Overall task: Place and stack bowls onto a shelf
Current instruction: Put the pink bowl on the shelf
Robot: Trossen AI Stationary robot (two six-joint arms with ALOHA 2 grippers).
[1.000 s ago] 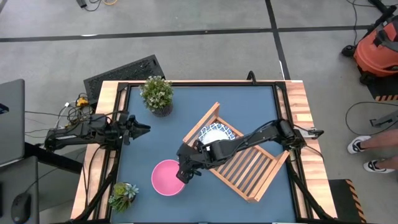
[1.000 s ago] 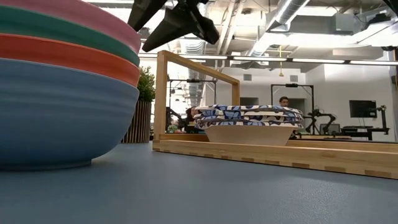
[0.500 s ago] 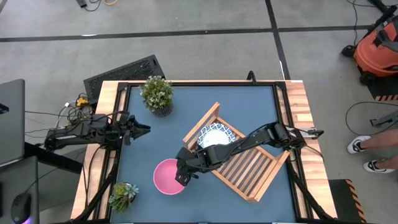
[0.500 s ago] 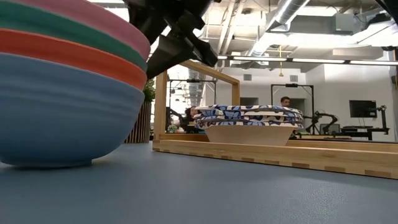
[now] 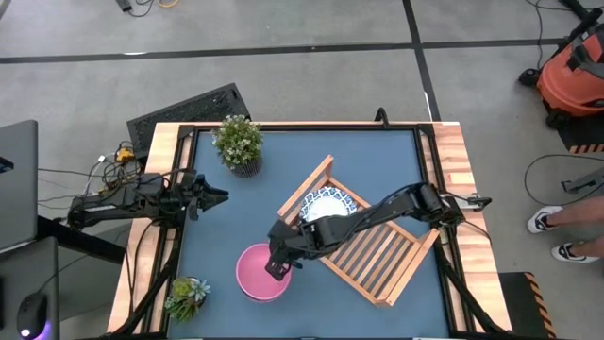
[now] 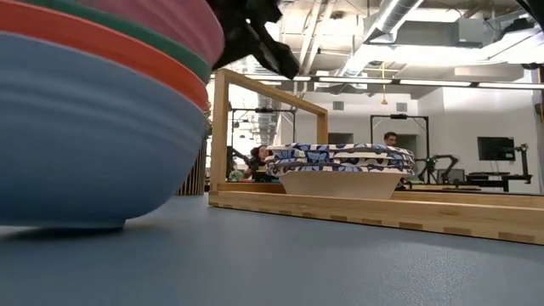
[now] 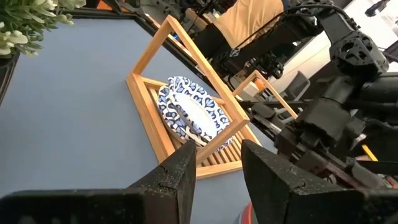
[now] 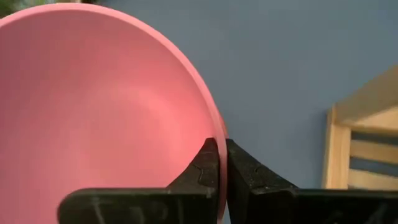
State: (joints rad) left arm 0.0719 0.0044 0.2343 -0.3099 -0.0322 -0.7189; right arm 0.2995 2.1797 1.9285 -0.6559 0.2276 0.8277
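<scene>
A stack of bowls stands near the table's front: blue (image 6: 76, 144) at the bottom, then red, green, and a pink bowl (image 5: 260, 276) on top. My right gripper (image 5: 277, 269) is shut on the stack's rim on the side toward the shelf. The shelf (image 5: 377, 253), a light-wood slatted rack, lies skewed at centre right. Stacked white bowls with blue patterns (image 5: 327, 205) sit on its far-left corner. My left gripper (image 5: 213, 195) hangs open at the table's left, touching nothing. My right gripper pinches the pink bowl's rim (image 8: 216, 132) on the side facing the shelf, one finger (image 8: 208, 167) inside the bowl and one outside. The fingers come down from above, slanting. The stack's blue base (image 6: 72, 226) rests on the table. Whether lower rims are also gripped, I cannot tell.
One potted plant (image 5: 238, 142) stands at the far left and another (image 5: 187, 296) at the near left corner. Most of the shelf's slats (image 5: 373, 257) are bare. People and equipment show in the room beyond the table.
My right gripper has come down over the stack's rim and shut on it. The stack has slid a little toward the table's near edge and right.
</scene>
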